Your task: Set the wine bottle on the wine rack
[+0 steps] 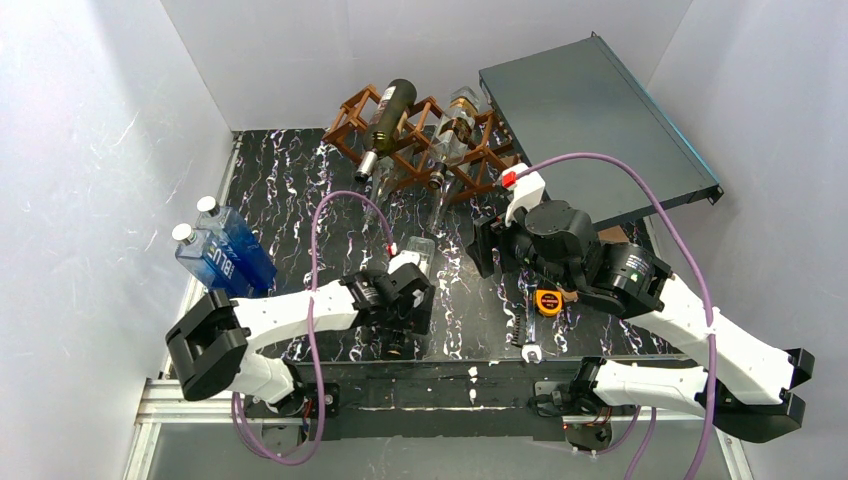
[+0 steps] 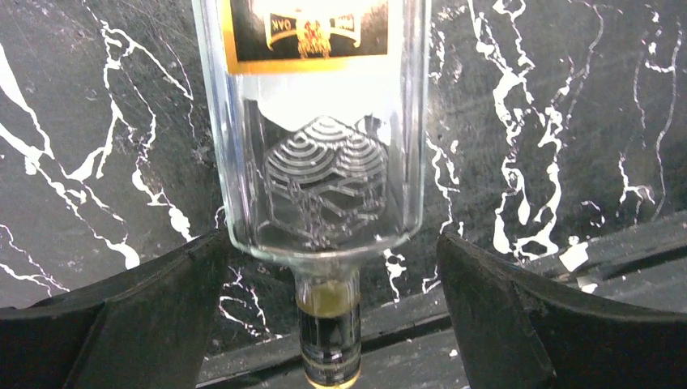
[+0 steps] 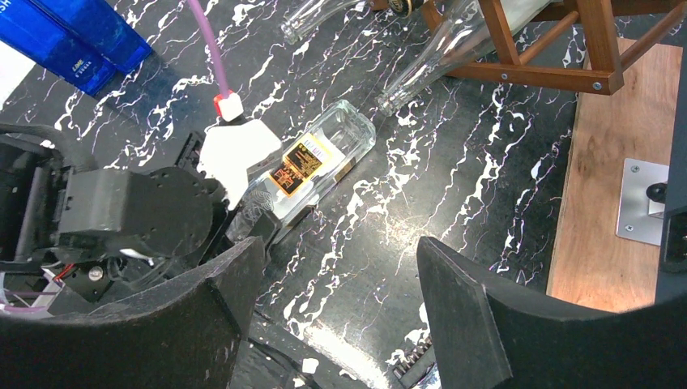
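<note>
The wine bottle (image 1: 419,257) is clear glass with an orange and black label, and lies flat on the black marble table, neck toward the near edge. My left gripper (image 1: 404,326) is open over its neck end. In the left wrist view the fingers (image 2: 162,308) stand wide on either side of the bottle's shoulder (image 2: 320,162), touching nothing. The wine rack (image 1: 420,140), a reddish-brown lattice, stands at the back holding a dark bottle (image 1: 388,118) and a clear one (image 1: 456,132). My right gripper (image 3: 340,247) is open and empty over bare table, right of the wine bottle (image 3: 320,162).
Two blue bottles (image 1: 225,255) stand at the left edge. A dark grey panel (image 1: 590,110) leans at the back right. More clear bottles (image 3: 421,77) lie under the rack. A wooden board (image 3: 608,178) and a yellow tape measure (image 1: 547,300) sit near my right arm.
</note>
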You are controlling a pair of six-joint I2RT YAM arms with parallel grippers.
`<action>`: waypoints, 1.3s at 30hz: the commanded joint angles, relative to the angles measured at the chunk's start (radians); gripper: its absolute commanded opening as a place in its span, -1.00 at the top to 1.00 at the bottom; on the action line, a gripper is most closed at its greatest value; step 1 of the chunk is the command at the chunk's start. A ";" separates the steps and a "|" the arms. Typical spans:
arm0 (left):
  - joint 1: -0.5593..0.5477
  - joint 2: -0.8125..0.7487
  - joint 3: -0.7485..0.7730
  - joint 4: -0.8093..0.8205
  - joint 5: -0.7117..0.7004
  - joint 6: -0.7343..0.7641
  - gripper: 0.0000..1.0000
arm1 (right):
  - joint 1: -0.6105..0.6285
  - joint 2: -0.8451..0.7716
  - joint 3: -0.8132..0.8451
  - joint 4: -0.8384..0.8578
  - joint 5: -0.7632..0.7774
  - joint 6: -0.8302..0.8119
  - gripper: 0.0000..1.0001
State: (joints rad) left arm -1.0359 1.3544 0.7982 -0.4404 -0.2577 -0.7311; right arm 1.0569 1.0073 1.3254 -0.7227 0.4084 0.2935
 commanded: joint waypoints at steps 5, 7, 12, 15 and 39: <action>0.027 0.101 0.069 0.008 -0.051 0.029 -0.96 | 0.004 -0.033 0.008 0.019 0.010 0.012 -0.58; 0.028 0.128 0.081 0.006 -0.063 0.034 -0.96 | 0.003 -0.034 0.009 0.019 0.010 0.013 -0.59; 0.029 0.165 0.102 0.017 -0.077 0.046 -0.96 | 0.004 -0.034 0.006 0.017 0.011 0.017 -0.60; 0.040 0.177 0.108 0.018 -0.084 0.052 -0.92 | 0.004 -0.035 0.005 0.017 0.009 0.018 -0.60; 0.274 -0.277 -0.092 0.178 0.371 -0.002 1.00 | 0.004 -0.029 -0.002 0.026 0.014 0.012 -0.67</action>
State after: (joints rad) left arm -0.7982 1.1786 0.6956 -0.3637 -0.0223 -0.7193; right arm 1.0569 0.9871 1.3254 -0.7303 0.4099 0.3099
